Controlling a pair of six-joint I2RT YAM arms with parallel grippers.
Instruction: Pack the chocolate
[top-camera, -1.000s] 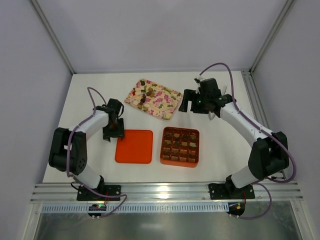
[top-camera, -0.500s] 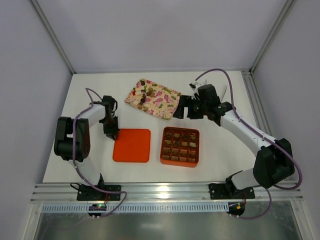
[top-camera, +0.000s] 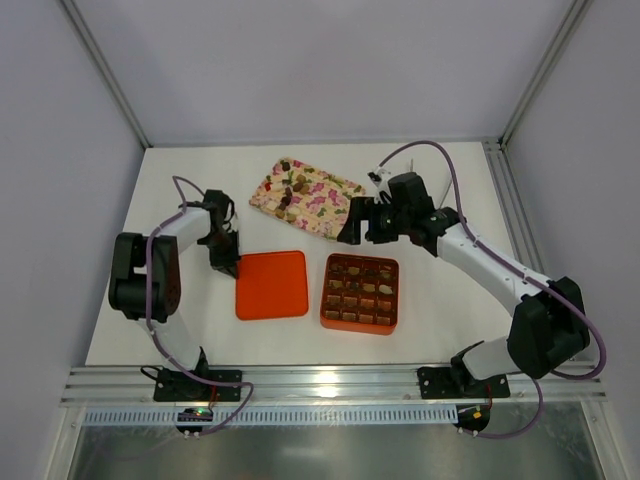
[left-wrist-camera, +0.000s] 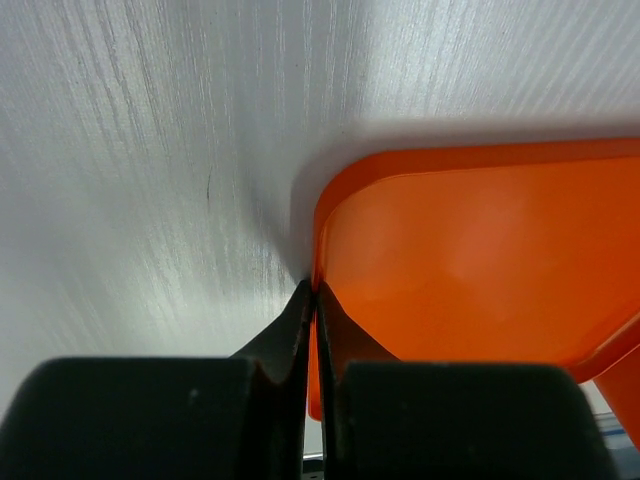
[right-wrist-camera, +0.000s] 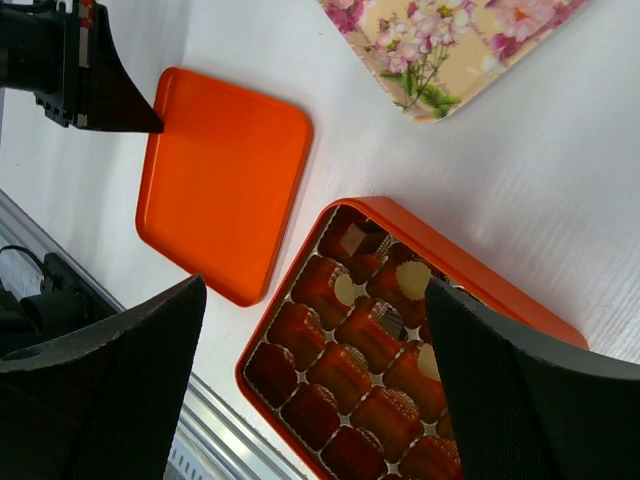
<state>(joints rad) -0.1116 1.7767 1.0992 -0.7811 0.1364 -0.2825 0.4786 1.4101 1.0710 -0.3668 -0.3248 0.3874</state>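
Chocolate (top-camera: 290, 192) lies in small brown and tan lumps on the pink floral tray (top-camera: 325, 200). More chocolate (right-wrist-camera: 365, 240) sits in a few cells of the orange box (top-camera: 326, 300), whose rim (right-wrist-camera: 470, 262) runs under my right gripper. My right gripper (top-camera: 355, 222) hangs open and empty between the tray and the box, its fingertips (right-wrist-camera: 313, 300) spread wide above the grid. My left gripper (left-wrist-camera: 315, 290) is shut on the left corner of the flat orange lid (left-wrist-camera: 480, 260), which lies left of the box (top-camera: 272, 285).
The lid (right-wrist-camera: 225, 180) and the left gripper (right-wrist-camera: 152, 126) pinching its corner show in the right wrist view, with the tray's corner (right-wrist-camera: 440, 50) above. White table surrounds everything. A metal rail (top-camera: 330, 385) runs along the near edge.
My left gripper closed on the lid's corner, and the lid shifted slightly right and turned. My right gripper moved left, from beside the tray to over its near end and the box.
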